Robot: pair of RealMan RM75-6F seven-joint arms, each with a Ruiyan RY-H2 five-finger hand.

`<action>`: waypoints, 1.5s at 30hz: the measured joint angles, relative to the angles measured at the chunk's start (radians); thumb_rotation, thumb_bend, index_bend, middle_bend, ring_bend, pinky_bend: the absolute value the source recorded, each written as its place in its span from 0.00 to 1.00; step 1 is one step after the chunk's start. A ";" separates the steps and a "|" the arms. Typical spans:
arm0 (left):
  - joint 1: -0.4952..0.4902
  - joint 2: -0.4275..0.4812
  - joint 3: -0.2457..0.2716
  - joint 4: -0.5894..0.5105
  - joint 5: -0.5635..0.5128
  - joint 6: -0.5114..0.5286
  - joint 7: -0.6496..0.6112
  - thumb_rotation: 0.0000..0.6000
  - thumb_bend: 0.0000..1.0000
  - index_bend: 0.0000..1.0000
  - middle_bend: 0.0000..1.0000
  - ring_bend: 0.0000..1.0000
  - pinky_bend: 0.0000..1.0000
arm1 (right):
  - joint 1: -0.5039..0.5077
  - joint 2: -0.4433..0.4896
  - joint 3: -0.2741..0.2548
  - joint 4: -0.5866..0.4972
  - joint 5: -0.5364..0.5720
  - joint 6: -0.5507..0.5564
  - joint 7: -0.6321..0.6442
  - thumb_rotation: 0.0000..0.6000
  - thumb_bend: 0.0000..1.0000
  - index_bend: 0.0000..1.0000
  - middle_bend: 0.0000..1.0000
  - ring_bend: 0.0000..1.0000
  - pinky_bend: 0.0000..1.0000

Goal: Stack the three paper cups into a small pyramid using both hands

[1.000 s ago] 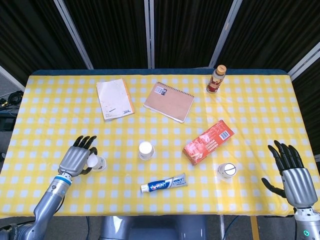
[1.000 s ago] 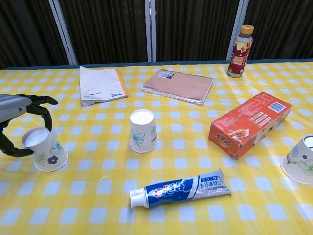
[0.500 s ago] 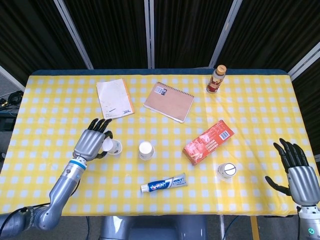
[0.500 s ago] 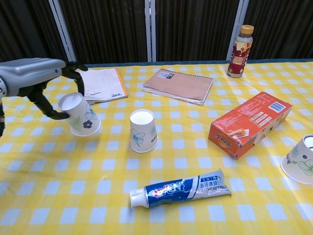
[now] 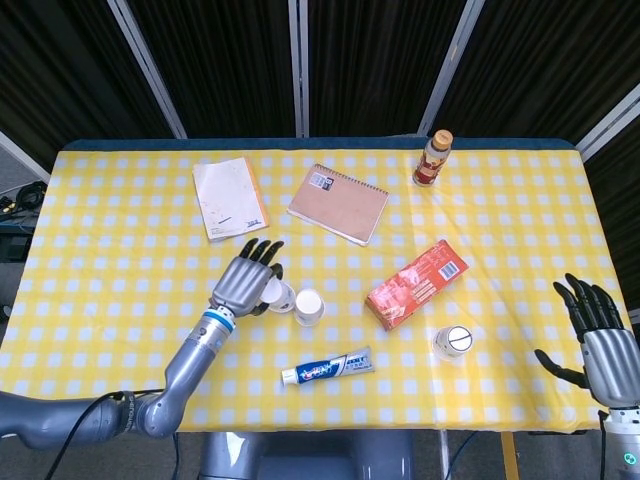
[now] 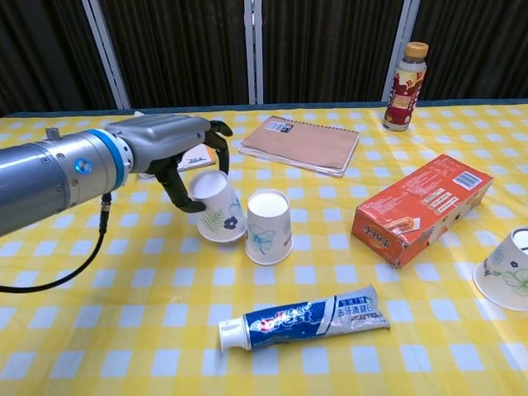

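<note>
Left hand (image 6: 169, 142) grips a tilted paper cup (image 6: 216, 208) right beside the middle cup (image 6: 268, 227); third cup (image 6: 507, 279) sits well right of it, right hand (image 5: 603, 340) spread, empty — no pyramid yet.

The third paper cup (image 6: 507, 281) is cut off by the chest view's right edge.

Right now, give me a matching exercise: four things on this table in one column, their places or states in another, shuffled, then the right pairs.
Things:
1. left hand
2. right hand
3. drink bottle
4. toothpaste tube

States:
A. lying flat near the front edge
B. open, holding nothing
C. upright at the far side
D. holding a paper cup beside the middle cup

Pairs: 1-D, 2-B, 3-C, 4-A
</note>
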 measured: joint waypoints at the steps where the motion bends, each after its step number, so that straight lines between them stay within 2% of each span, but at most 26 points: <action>1: -0.007 -0.009 0.004 -0.003 -0.007 0.007 0.007 1.00 0.30 0.54 0.00 0.00 0.00 | -0.001 0.000 0.000 0.000 0.000 0.002 0.002 1.00 0.09 0.00 0.00 0.00 0.00; 12: -0.030 -0.022 0.060 -0.037 -0.020 0.038 0.009 1.00 0.30 0.52 0.00 0.00 0.00 | -0.003 -0.003 -0.005 -0.006 -0.012 0.007 -0.015 1.00 0.09 0.00 0.00 0.00 0.00; 13: -0.030 -0.021 0.064 -0.043 -0.019 0.037 0.002 1.00 0.29 0.49 0.00 0.00 0.00 | -0.003 -0.004 -0.006 -0.007 -0.012 0.007 -0.018 1.00 0.09 0.00 0.00 0.00 0.00; 14: -0.031 -0.021 0.067 -0.046 -0.016 0.037 -0.002 1.00 0.29 0.40 0.00 0.00 0.00 | -0.003 -0.005 -0.006 -0.008 -0.013 0.006 -0.021 1.00 0.09 0.00 0.00 0.00 0.00; 17: -0.032 -0.021 0.078 -0.048 -0.003 0.043 -0.008 1.00 0.26 0.09 0.00 0.00 0.00 | -0.004 -0.006 -0.008 -0.009 -0.014 0.006 -0.025 1.00 0.09 0.00 0.00 0.00 0.00; 19: -0.032 -0.017 0.088 -0.052 0.002 0.046 -0.010 1.00 0.25 0.01 0.00 0.00 0.00 | -0.004 -0.006 -0.008 -0.009 -0.013 0.004 -0.027 1.00 0.09 0.00 0.00 0.00 0.00; 26: -0.012 0.028 0.121 -0.096 0.044 0.076 -0.021 1.00 0.25 0.00 0.00 0.00 0.00 | -0.003 -0.004 -0.009 -0.009 -0.011 -0.001 -0.028 1.00 0.09 0.00 0.00 0.00 0.00; 32: 0.051 0.100 0.166 -0.148 0.124 0.145 -0.074 1.00 0.25 0.00 0.00 0.00 0.00 | -0.003 -0.006 -0.016 -0.011 -0.017 -0.006 -0.050 1.00 0.09 0.00 0.00 0.00 0.00; 37: 0.156 0.204 0.239 -0.177 0.260 0.257 -0.157 1.00 0.25 0.00 0.00 0.00 0.00 | 0.002 0.010 -0.036 -0.046 -0.020 -0.047 -0.073 1.00 0.09 0.01 0.00 0.00 0.00; 42: 0.305 0.344 0.323 -0.178 0.365 0.394 -0.296 1.00 0.25 0.00 0.00 0.00 0.00 | 0.020 0.020 -0.059 -0.109 -0.041 -0.102 -0.135 1.00 0.09 0.10 0.00 0.00 0.00; 45: 0.375 0.394 0.359 -0.165 0.425 0.442 -0.401 1.00 0.25 0.00 0.00 0.00 0.00 | 0.040 0.024 -0.069 -0.150 -0.047 -0.154 -0.184 1.00 0.09 0.16 0.00 0.00 0.00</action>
